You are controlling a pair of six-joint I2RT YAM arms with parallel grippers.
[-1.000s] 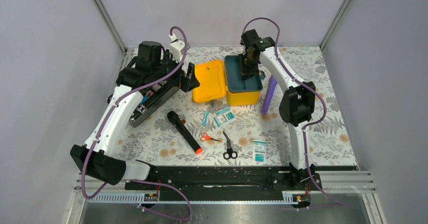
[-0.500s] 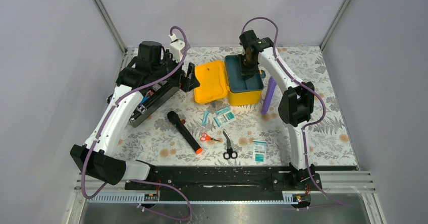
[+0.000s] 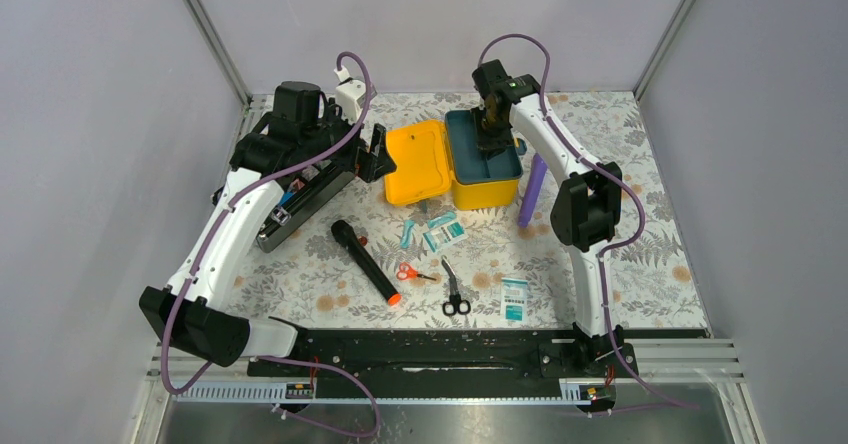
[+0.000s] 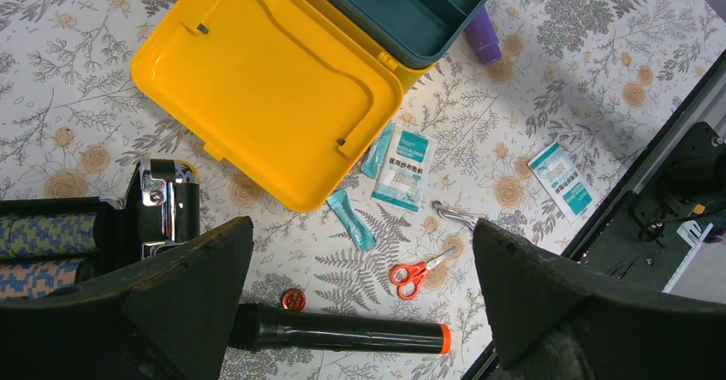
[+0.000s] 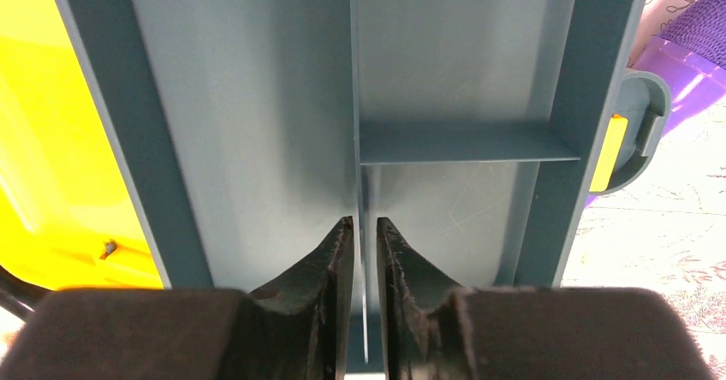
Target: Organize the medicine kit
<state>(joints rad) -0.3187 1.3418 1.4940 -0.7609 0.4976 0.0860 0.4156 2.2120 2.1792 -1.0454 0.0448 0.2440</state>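
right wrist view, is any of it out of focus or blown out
Right wrist view: the medicine kit's teal tray and its divider are sharp; the right gripper blurs to a soft black mass along the bottom edge; the yellow lid at left looks bright and flat. Top external view: even light, faint shadows.

Black microphone (image 3: 366, 263), red scissors (image 3: 410, 273), black scissors (image 3: 452, 290) and teal sachets (image 3: 444, 231) lie on the floral table (image 3: 650, 254).

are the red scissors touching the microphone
Apart. The left wrist view shows bare tablecloth between the red scissors and the microphone.
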